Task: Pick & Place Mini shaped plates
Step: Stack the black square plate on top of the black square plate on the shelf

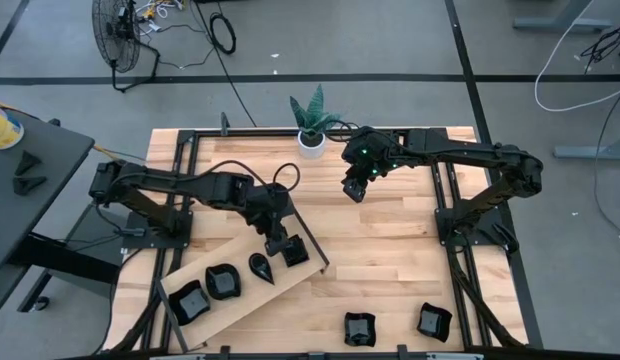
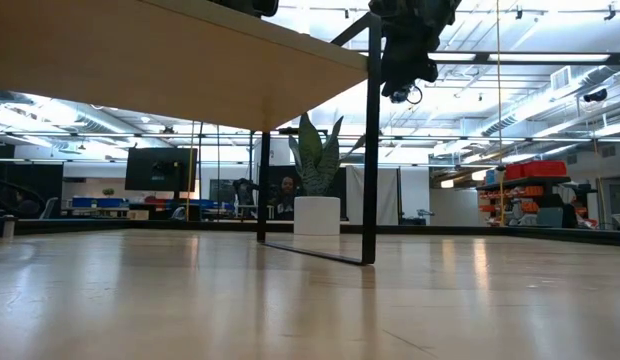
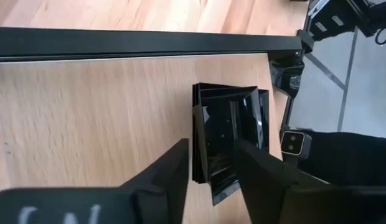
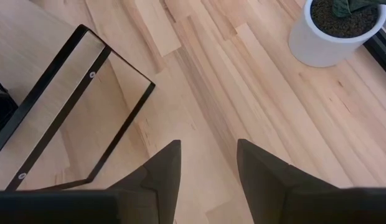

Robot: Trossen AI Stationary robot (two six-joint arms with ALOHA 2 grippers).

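Note:
A raised light wooden board (image 1: 245,303) slants across the table's left half. On it lie several glossy black mini plates: a wavy one (image 1: 188,300), a rounded one (image 1: 222,282), a teardrop (image 1: 262,267) and a square one (image 1: 295,251) at the board's far right end. My left gripper (image 1: 281,238) is over that square plate (image 3: 230,118). Its fingers stand apart, one outside the plate's edge and one over its inside. Two more plates (image 1: 359,328) (image 1: 434,321) lie on the table near the front edge. My right gripper (image 1: 355,188) hangs open above the bare table. My left gripper comes slanting down onto the square plate's near part (image 3: 213,177), which shows between its fingers (image 3: 174,174). The plate lies on the board. I cannot tell whether the fingers touch it.
A white pot with a green plant (image 1: 312,140) stands at the table's far edge, near my right gripper (image 4: 208,162). The board's black leg frame (image 4: 68,106) stands on the table to the left of that gripper. Black rails (image 1: 445,190) run along the table's sides.

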